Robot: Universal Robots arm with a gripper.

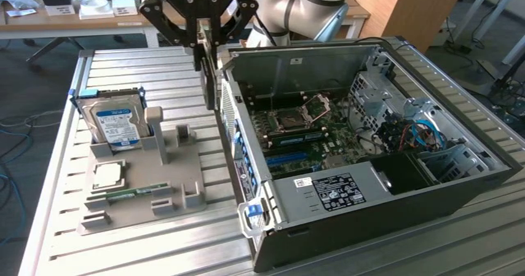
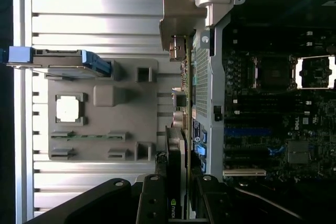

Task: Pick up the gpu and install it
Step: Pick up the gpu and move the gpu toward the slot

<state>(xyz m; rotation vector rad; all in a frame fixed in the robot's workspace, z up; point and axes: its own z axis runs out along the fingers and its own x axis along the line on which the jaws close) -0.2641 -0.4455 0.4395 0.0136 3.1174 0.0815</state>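
A: What does the exterior view show?

B: A black gripper [image 1: 205, 47] hangs over a ribbed metal table [image 1: 139, 251]. Its two fingers are closed partway, clamped on the graphics card [image 1: 210, 88], which hangs straight down from them, edge-on. The card is in the air just outside the wall of an open computer case [image 1: 369, 227]. On the card's other side, a grey tray [image 1: 184, 165] holds a hard drive [image 1: 115, 122] upright.

A: And the wrist view?

B: Looking along the fingers, the gripper [image 2: 177, 182] holds the graphics card [image 2: 176, 150] at its black cooler. The card runs away from the fingers, with what looks like its silver end plate farthest out. The case's perforated rear wall sits right beside the card. The main board [image 2: 273, 103] and a blue slot [image 2: 244, 129] lie beyond that wall.

A: What makes this step go well?

B: Probably a firm, steady grip that keeps the card upright. It also needs clearance from the case wall, since the two look nearly touching. The end plate seems likeliest to snag.
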